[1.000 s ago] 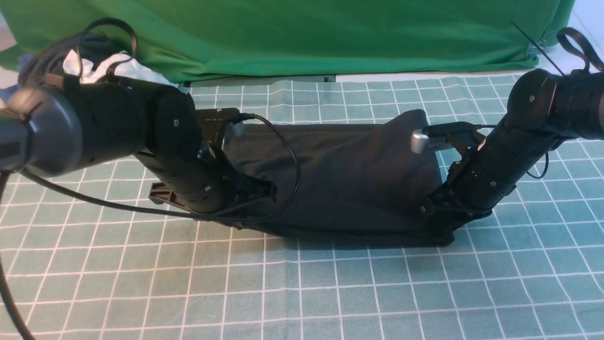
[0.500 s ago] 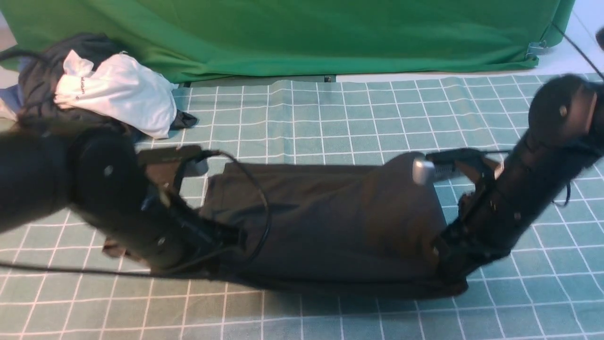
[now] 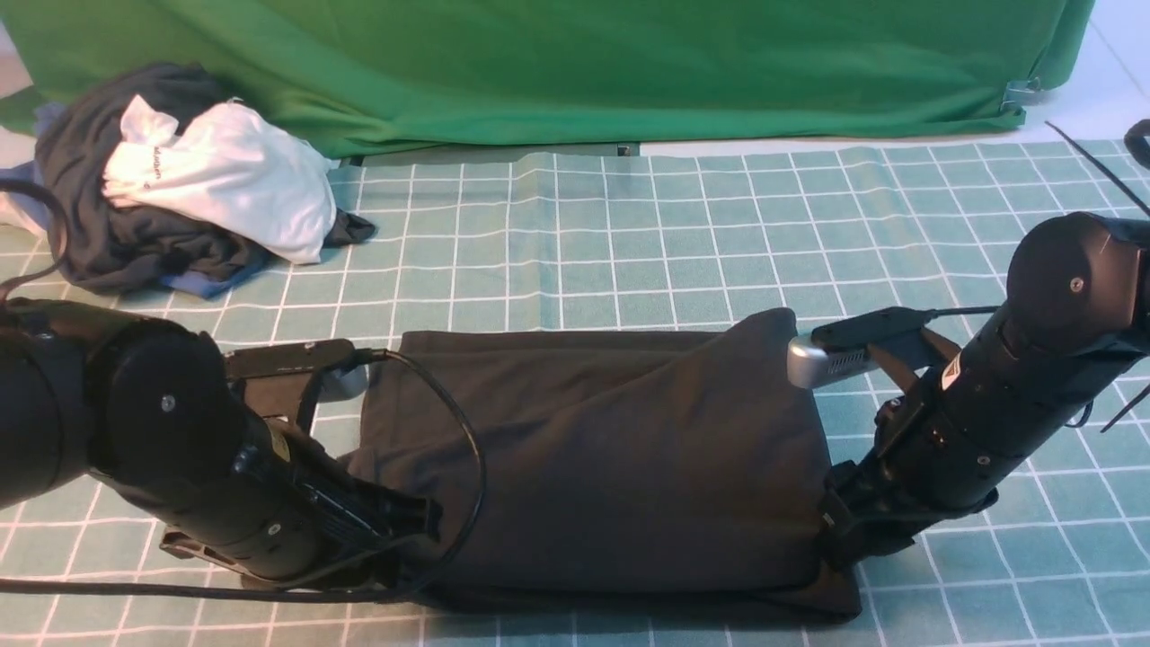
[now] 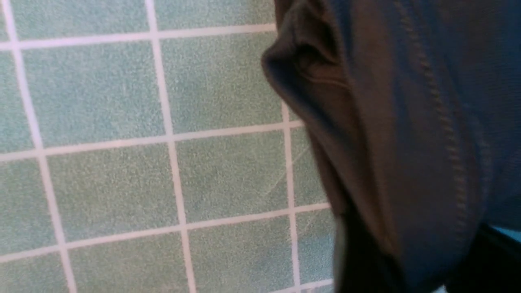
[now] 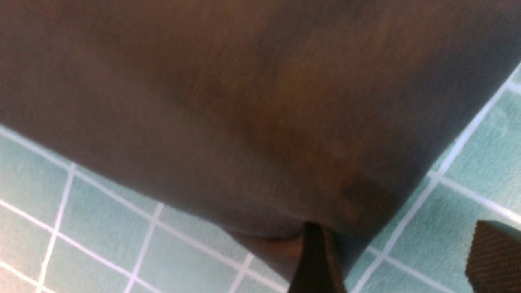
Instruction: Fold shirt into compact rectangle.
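The black shirt (image 3: 611, 458) lies folded into a wide band on the green checked counter (image 3: 629, 225), its near edge at the front of the cloth and a sleeve corner peaking up toward the right. The left tool (image 3: 422, 526) sits low at the shirt's near left corner, partly open, and I cannot tell whether it has hold of the fabric. The right tool (image 5: 403, 252) is parted at the near right corner, 1 finger (image 5: 315, 260) touching the hem and the other clear over bare counter, while a heap of clothes (image 3: 180, 189) sits well apart at the far left.

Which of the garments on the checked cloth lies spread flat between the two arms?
The black shirt, lying flat at the near edge; the dark, white and blue garments sit bunched in a heap at the far left.
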{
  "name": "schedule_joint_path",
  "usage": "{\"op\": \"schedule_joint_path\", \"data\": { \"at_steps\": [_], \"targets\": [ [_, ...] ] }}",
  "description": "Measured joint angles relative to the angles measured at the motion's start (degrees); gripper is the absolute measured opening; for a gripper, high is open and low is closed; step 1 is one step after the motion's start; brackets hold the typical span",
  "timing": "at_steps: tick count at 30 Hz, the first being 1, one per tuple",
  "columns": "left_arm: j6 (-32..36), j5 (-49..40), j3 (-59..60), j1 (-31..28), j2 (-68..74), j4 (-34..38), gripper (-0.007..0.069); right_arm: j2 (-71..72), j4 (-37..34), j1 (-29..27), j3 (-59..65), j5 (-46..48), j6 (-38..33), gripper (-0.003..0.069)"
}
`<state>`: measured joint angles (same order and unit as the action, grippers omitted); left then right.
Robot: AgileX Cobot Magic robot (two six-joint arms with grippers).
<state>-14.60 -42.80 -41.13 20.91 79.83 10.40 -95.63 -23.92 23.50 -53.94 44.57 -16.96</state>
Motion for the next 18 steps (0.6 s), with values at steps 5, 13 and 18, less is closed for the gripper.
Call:
{"op": "schedule_joint_path", "data": {
  "at_steps": [5,13,18],
  "targets": [
    [0.27,-3.49,0.0,-0.07,-0.05,-0.25,0.0531,4.03,0.32,0.0,0.0,-0.97,0.0,0.0281],
    [1.27,-8.58,0.0,-0.07,-1.54,-4.29,0.0588,22.66,4.3,0.0,0.0,-9.29,0.12,0.0073],
    [1.33,-8.94,0.05,-0.07,-7.93,-8.36,0.0309,37.02,7.38,0.0,0.05,-16.93,0.12,0.0072]
  ]
}}
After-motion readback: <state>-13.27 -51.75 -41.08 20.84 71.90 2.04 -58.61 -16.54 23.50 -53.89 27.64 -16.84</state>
